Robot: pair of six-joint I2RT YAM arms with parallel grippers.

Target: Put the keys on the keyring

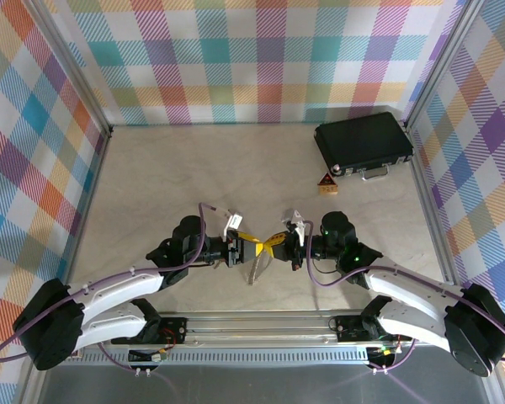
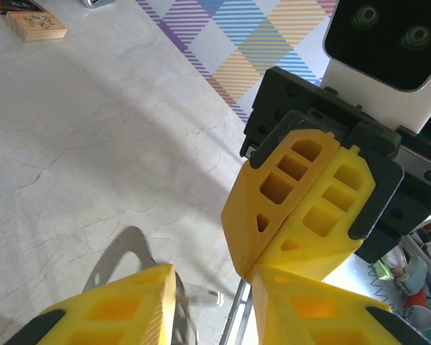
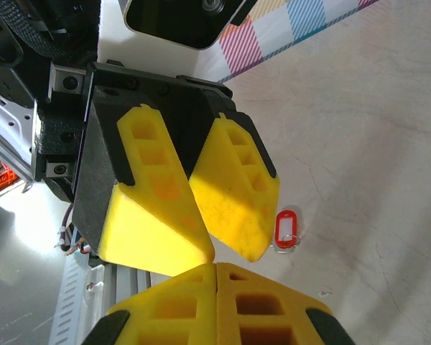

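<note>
Top external view shows both arms meeting low over the table point(image 1: 151, 168). The left gripper point(image 1: 246, 247) has its jaws partly apart with the keyring point(image 1: 257, 269) between them, and I cannot tell if it pinches; the right gripper point(image 1: 279, 244) is closed, finger to finger. Right wrist view adds the red key point(image 3: 287, 228), lying alone on the table and not threaded, so I judge the main step is left

White arms point(image 1: 109, 295), yellow tool fingers point(image 3: 233, 194)
</note>
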